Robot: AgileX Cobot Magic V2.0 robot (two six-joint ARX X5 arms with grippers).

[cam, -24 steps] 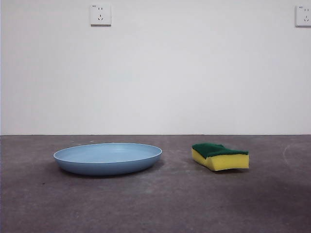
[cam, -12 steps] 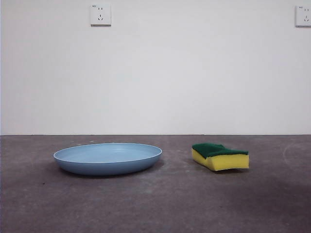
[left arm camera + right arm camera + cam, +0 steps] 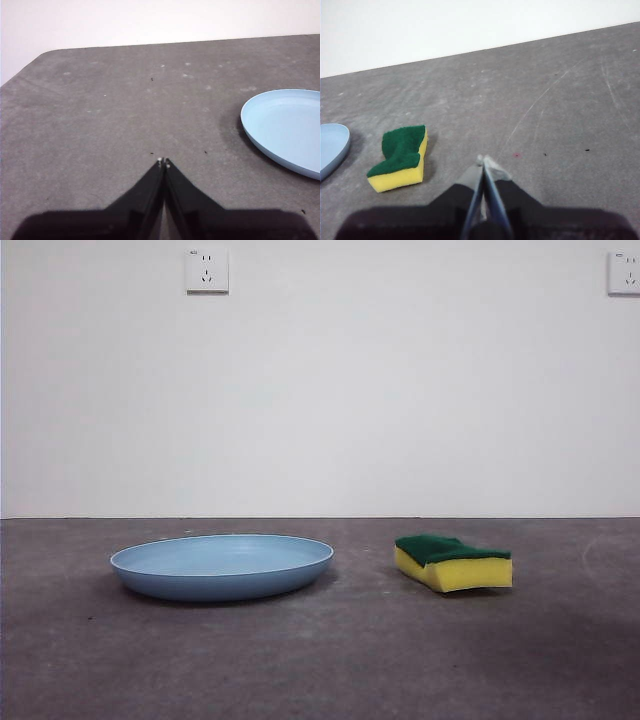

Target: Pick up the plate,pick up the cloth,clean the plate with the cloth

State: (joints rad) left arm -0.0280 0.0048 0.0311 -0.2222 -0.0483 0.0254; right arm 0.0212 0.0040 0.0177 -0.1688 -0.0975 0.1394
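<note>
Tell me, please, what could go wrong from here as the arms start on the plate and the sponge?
The plate lies flat, its low rim on the table, so the shut left end effector may slip off the rim. The sponge is soft and unsteadied; the shut right end effector might push it aside.

— How's the light?
— Even and soft from overhead. The white wall (image 3: 400,390) is nearly washed out, and the grey table (image 3: 330,660) looks dull with no glare.
— Shadows?
— Faint ones: a soft dark patch under the plate (image 3: 222,565) and a thin one beneath the sponge (image 3: 455,562).
— Sharpness?
— The front view is crisp. In the right wrist view the right gripper (image 3: 483,161) is blurred, and in the left wrist view the left gripper (image 3: 163,161) is a dark, soft-edged mass.
</note>
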